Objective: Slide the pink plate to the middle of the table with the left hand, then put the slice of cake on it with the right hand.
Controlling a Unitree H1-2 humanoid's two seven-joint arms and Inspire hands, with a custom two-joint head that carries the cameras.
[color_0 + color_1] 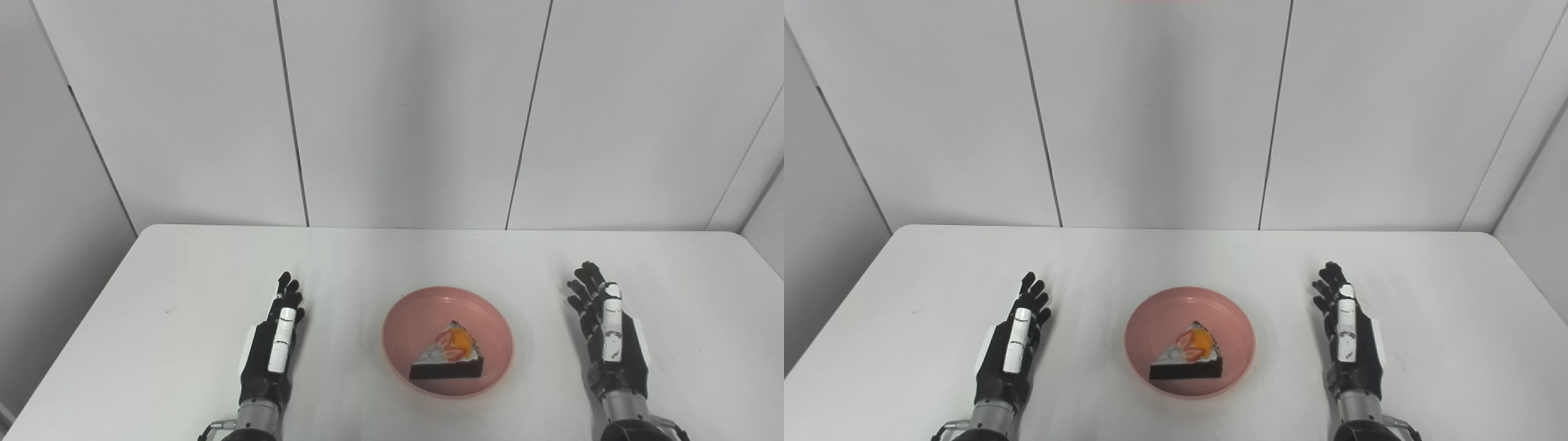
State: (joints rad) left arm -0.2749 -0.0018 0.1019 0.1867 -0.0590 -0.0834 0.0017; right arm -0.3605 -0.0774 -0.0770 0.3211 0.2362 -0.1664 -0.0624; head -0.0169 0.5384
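left hand [272, 349]: lower left of frame, fingers straight and apart, holding nothing | right hand [609, 337]: lower right, likewise spread and empty | pink plate [404, 318]: lower centre of white bench [184, 275] | slice of cake [450, 355]: on plate

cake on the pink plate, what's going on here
Nothing is being handled right now. The slice of cake already sits in the pink plate, near the middle of the white table. The left robot hand and the right robot hand rest open on either side of the plate, clear of it. The task looks finished.
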